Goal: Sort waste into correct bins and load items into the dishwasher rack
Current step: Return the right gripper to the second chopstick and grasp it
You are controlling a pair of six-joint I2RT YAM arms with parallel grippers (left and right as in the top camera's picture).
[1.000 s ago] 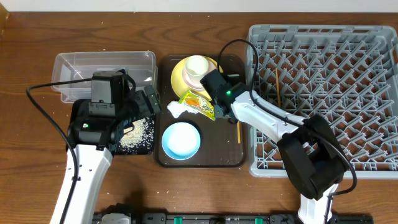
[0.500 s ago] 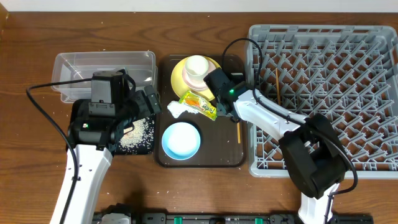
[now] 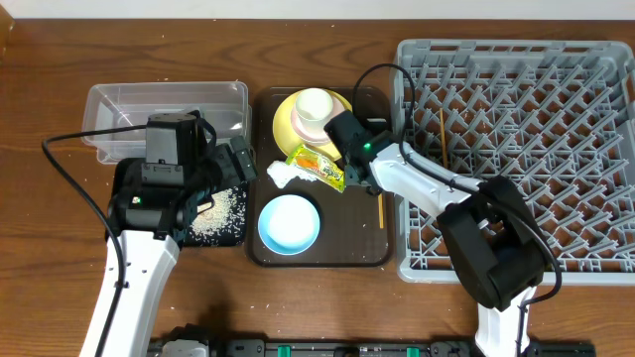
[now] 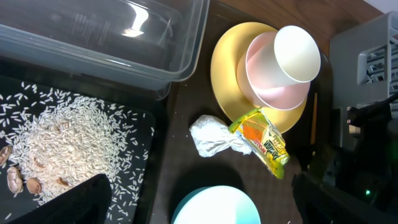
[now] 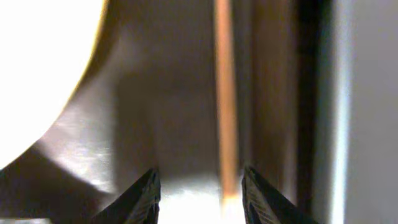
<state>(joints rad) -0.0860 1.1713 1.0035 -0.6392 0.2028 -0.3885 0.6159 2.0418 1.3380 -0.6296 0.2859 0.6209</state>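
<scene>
Straddling a chopstick (image 5: 225,93) by the brown tray's (image 3: 357,248) rim, right hand (image 5: 200,182) parted.

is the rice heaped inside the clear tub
No, the rice lies heaped in the black tray, while the clear tub next to it shows no grains.
</scene>
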